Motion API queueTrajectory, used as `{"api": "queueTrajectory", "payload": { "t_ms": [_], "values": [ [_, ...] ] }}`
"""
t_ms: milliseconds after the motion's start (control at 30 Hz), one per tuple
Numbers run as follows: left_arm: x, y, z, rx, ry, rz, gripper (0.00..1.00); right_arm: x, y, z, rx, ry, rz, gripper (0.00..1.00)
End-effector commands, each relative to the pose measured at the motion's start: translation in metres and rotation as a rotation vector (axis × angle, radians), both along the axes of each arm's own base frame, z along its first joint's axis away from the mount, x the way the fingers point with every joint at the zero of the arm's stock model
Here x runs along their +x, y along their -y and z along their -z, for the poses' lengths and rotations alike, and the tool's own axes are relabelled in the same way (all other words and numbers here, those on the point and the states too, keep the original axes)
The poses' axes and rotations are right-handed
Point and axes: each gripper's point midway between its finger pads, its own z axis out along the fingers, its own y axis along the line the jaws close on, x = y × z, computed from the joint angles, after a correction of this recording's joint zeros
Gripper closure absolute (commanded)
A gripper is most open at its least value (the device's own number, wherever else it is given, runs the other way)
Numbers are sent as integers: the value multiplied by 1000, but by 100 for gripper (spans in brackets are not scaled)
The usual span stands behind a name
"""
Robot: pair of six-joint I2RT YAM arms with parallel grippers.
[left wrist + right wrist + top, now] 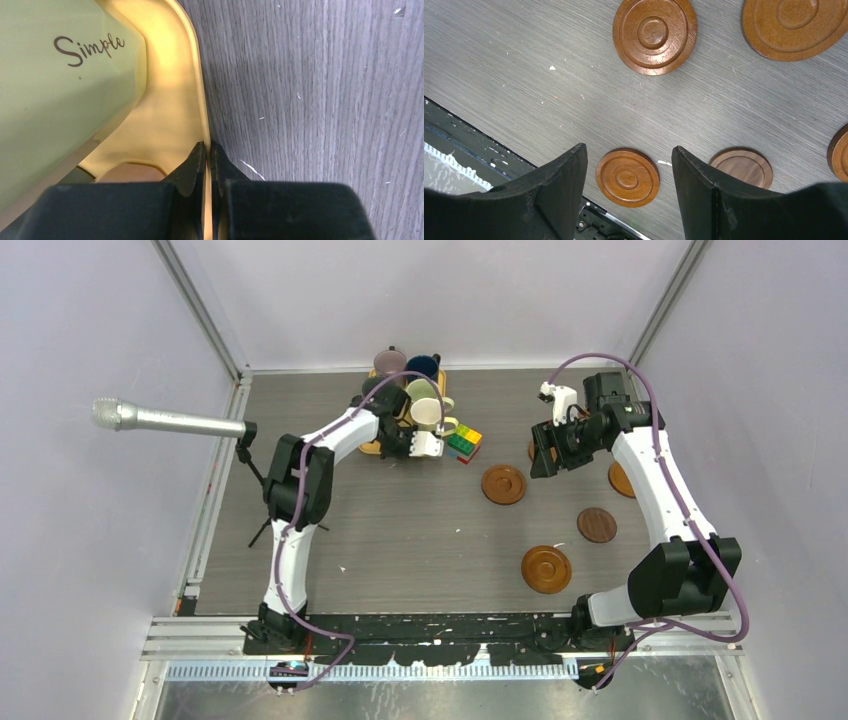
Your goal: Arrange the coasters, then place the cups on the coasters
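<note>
Several cups stand packed in a yellow-orange tray (371,448) at the back: mauve (389,362), navy (423,366), light green (421,390) and pale yellow (428,414). My left gripper (425,445) is shut on the tray's thin rim (199,100), beside the light green cup (60,90) marked "Simple". Brown coasters lie loose on the right of the table (503,484) (546,568), among them a darker one (597,525). Above them my right gripper (548,455) hangs open and holds nothing. Its wrist view shows a coaster (627,177) far below between the fingers (564,185).
A multicoloured cube (463,443) sits against the tray's right side, close to my left gripper. A microphone (170,420) on a stand reaches in from the left wall. Two more coasters (622,480) (535,450) lie partly hidden under my right arm.
</note>
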Motion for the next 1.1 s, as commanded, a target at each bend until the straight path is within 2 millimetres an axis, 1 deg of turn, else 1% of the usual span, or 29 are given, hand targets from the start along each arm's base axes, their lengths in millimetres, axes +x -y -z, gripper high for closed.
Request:
{"api": "queueTrajectory", "payload": {
  "t_ms": [0,100,200,333,500,633,933,1067],
  "values": [
    [-75,-20,22,114,-246,-42,100,7,-2,-15,31,34,-1,33],
    [-88,-25,19,129,-278,-99,100,7,-2,-14,36,26,8,33],
    [-106,-31,15,144,-299,-131,100,10,-3,-12,49,20,13,33],
    [-133,-36,16,161,-323,-133,100,18,-6,-8,73,28,29,34],
    [-166,-40,22,195,-373,-138,100,26,-10,-4,98,21,40,34],
    [-192,-37,20,200,-406,-143,100,31,-12,-2,110,20,45,35],
    [-265,-25,15,211,-476,-122,100,42,-17,0,145,17,52,36],
    [-293,-19,16,222,-489,-93,100,43,-19,0,156,16,48,36]
  ]
}}
